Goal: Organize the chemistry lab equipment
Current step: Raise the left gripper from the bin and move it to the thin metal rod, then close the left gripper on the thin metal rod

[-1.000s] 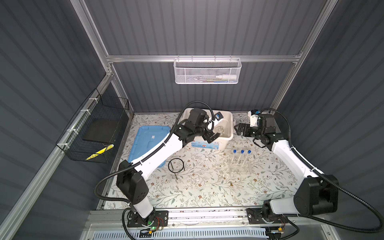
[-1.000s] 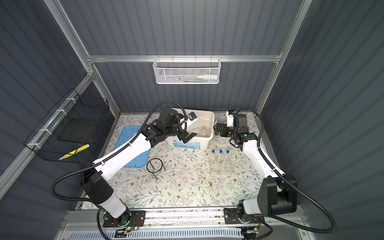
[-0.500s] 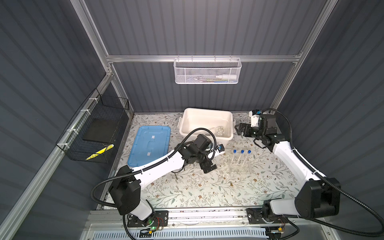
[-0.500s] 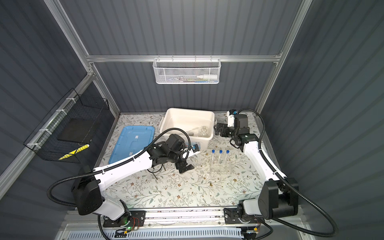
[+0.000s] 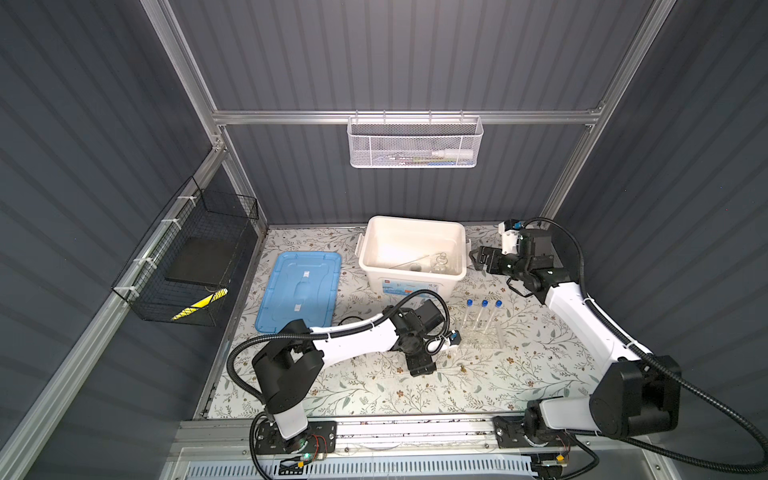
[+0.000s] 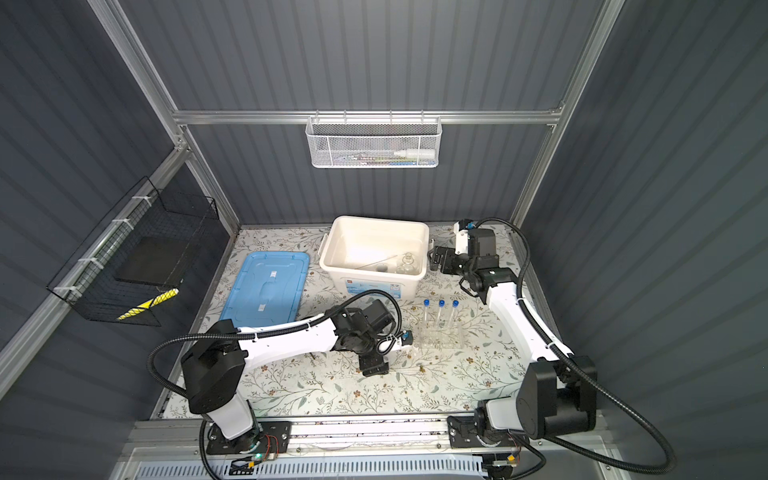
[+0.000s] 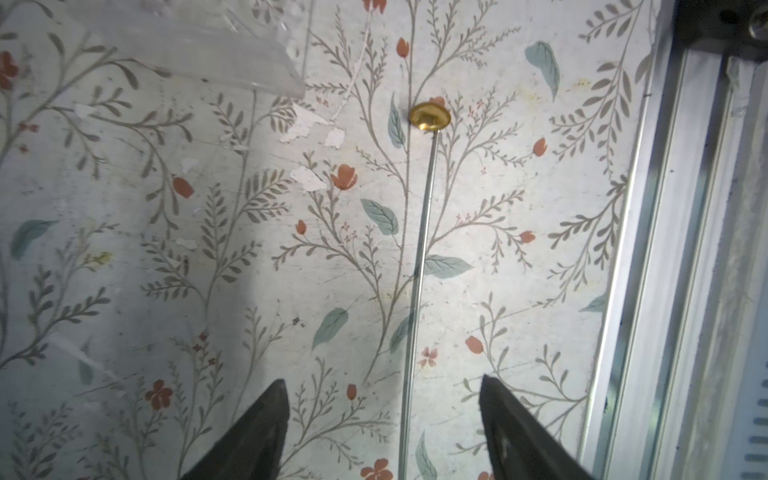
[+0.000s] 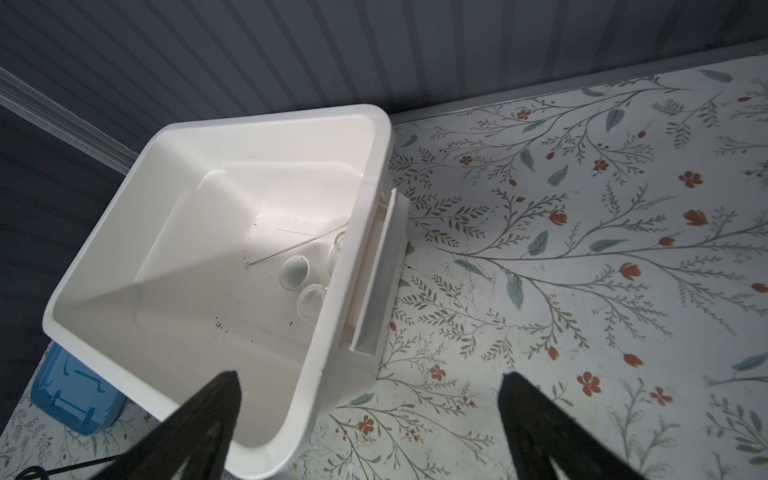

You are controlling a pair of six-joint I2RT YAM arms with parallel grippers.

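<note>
1. the step in hand seems to be grasping the thin metal rod with a gold spoon end (image 7: 419,257), which lies flat on the floral table (image 7: 124,270) near the clear plastic rack (image 7: 187,54).
2. the left gripper (image 7: 381,380) is open and empty, with its jaws on both sides of the rod.
3. next it probably must lower and close exactly.

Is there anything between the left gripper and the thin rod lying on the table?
Nothing visible. The left gripper has open jaws either side of the thin rod, bare on the table; the clear rack sits apart.
</note>
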